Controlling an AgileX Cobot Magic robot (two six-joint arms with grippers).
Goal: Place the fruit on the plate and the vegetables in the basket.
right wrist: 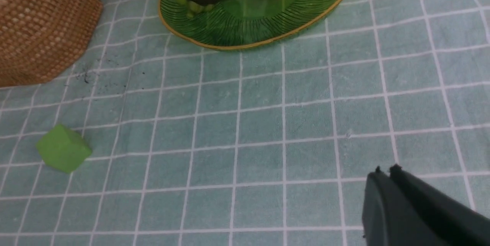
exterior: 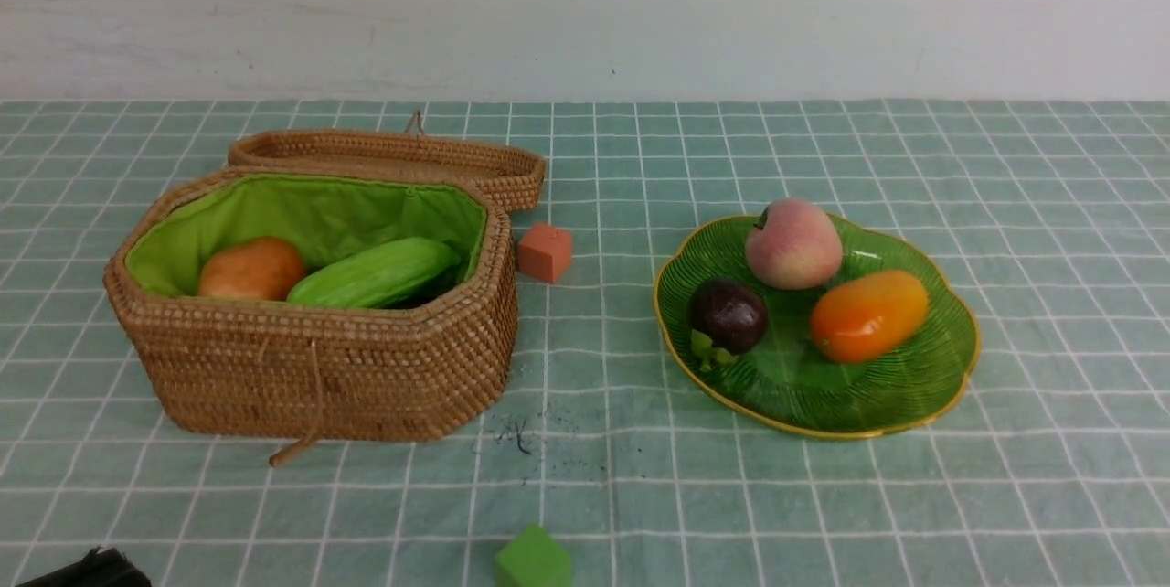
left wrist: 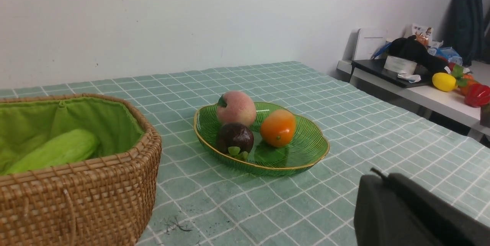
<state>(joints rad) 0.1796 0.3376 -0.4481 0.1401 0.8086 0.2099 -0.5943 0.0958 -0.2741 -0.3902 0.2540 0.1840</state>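
The wicker basket [exterior: 311, 358] stands open at the left, its lid folded back. Inside on the green lining lie a tan-orange potato [exterior: 251, 269] and a light-green gourd [exterior: 375, 273]. At the right, the green glass plate [exterior: 951, 358] holds a pink peach [exterior: 793, 244], a dark-purple mangosteen [exterior: 728, 314] and an orange mango [exterior: 868, 314]. My left gripper [left wrist: 383, 177] is shut and empty, hovering over the cloth well short of the plate [left wrist: 306, 161]. The right gripper [right wrist: 384, 171] is also shut on nothing, above bare cloth nearer me than the plate [right wrist: 229, 43].
A small orange cube [exterior: 545, 251] sits between basket and plate. A green cube [exterior: 533, 560] lies near the front edge. A black bit of the left arm [exterior: 87, 569] shows at the front left corner. Beyond the table's right side stands a cluttered side desk [left wrist: 421, 92].
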